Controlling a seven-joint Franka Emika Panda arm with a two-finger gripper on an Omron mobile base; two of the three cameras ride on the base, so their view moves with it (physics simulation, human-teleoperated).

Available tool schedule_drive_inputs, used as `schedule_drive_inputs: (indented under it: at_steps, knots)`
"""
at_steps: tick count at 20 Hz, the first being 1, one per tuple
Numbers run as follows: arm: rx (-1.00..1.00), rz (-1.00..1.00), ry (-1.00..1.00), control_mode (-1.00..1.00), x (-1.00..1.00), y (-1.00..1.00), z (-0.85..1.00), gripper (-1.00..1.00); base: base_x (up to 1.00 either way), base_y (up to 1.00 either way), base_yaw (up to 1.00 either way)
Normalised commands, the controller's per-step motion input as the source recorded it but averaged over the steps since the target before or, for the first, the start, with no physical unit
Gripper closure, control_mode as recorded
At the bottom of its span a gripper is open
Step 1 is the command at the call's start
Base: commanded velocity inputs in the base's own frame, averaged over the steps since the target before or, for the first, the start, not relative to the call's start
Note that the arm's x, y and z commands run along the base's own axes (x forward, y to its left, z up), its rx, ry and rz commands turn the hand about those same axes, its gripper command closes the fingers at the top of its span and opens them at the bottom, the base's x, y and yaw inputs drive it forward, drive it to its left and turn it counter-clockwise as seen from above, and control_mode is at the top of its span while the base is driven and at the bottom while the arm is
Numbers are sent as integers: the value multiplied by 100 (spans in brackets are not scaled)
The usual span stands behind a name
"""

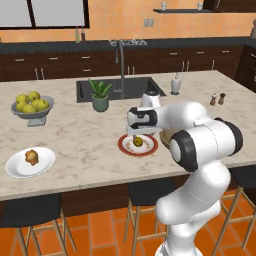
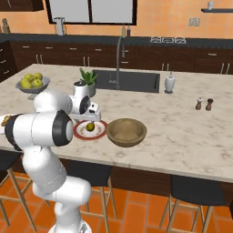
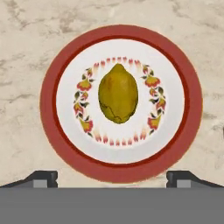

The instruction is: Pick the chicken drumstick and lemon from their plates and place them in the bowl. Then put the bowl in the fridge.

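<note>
- In the left base view we see the lemon (image 1: 138, 142), a small dull yellow-green oval, lying in the middle of the red-rimmed plate (image 1: 126, 147) on the marble island counter (image 1: 75, 130). Our gripper (image 1: 136, 134) hangs just above it, pointing down. The chicken drumstick (image 1: 32, 157), a lumpy golden-brown piece, sits on the white plate (image 1: 17, 169) well apart to the left, near the counter's front edge. A grey pedestal bowl of brighter fruit (image 1: 32, 102) stands behind it.
- In the right base view we see the lemon (image 2: 90, 126) on the red-rimmed plate (image 2: 82, 134), and the wooden bowl (image 2: 126, 132) just beside that plate on its right, wide, shallow and brown. Our gripper (image 2: 93, 116) hovers over the plate.
- In the hand view we look straight down on the lemon (image 3: 118, 93): olive-yellow, pointed at both ends, with mottled skin, centred inside a ring of red flower marks on the plate (image 3: 52, 127). Our fingertips (image 3: 41, 178) stand wide apart, spread about as far as the plate's rim, and hold nothing.
</note>
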Motion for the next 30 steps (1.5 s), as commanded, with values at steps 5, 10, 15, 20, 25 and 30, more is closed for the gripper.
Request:
schedule_drive_inputs:
  at_steps: [5,10,15,20,25,30]
  knots:
    - [0,0,0,-100,29,0,-64,-100,0,0,0]
    - [1,0,-1,-100,49,-2,-15,-100,0,0,0]
    - [0,0,1,-100,53,0,-1,-100,0,0,0]
    - [0,0,1,-100,1,0,-45,-100,0,0,0]
    - [0,0,0,-100,0,0,-9,100,0,0,0]
    - [0,0,1,-100,-2,0,61,100,0,0,0]
